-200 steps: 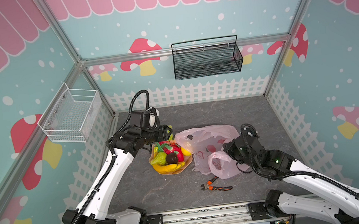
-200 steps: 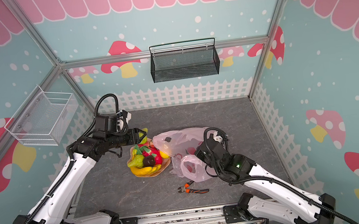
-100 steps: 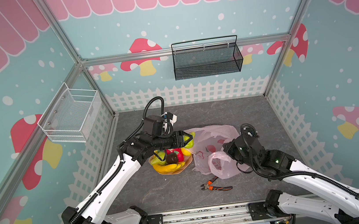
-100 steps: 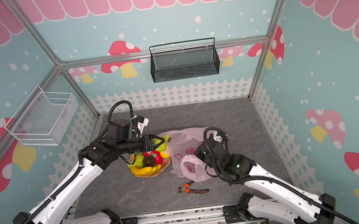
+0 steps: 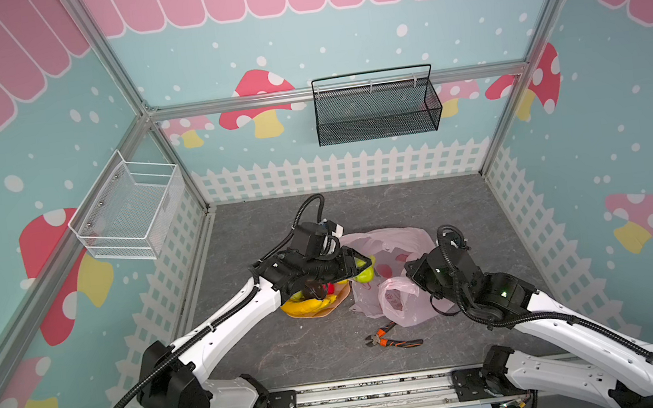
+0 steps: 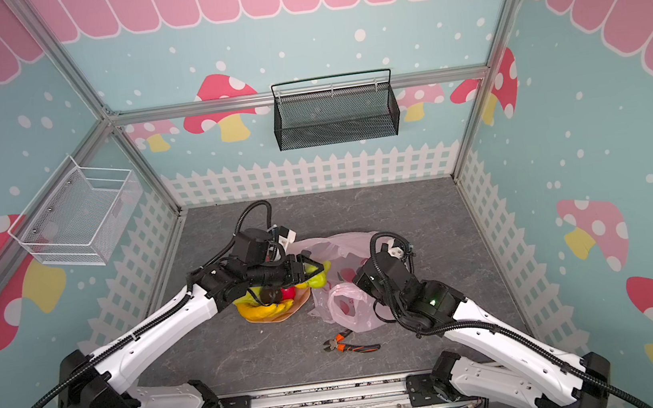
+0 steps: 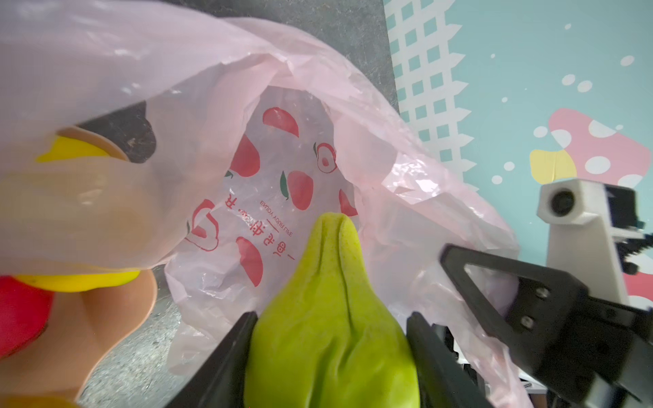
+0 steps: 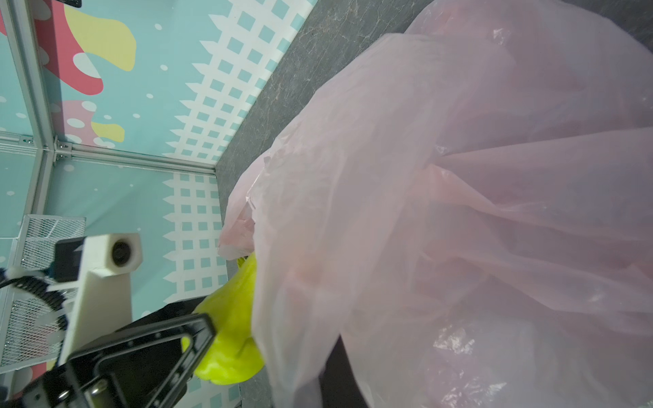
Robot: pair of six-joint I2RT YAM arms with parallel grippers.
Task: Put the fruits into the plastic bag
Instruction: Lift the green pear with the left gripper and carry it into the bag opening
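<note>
We find the bag mouth gaping ahead of the green fruit; the plate crowds one side, the right gripper the other, and the pliers lie apart.

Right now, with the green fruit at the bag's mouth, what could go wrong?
1. Released here, the green fruit in the left claw may roll out of the plastic bag.
2. If the thin film slips from the right claw, the mouth may collapse onto the fruit.

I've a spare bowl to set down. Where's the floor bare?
Bare: the back strip between fence and bag; the front patch between plate, pliers and rail. Crowded: the middle, left pincer with fruit at the bag, right pincer beside.
</note>
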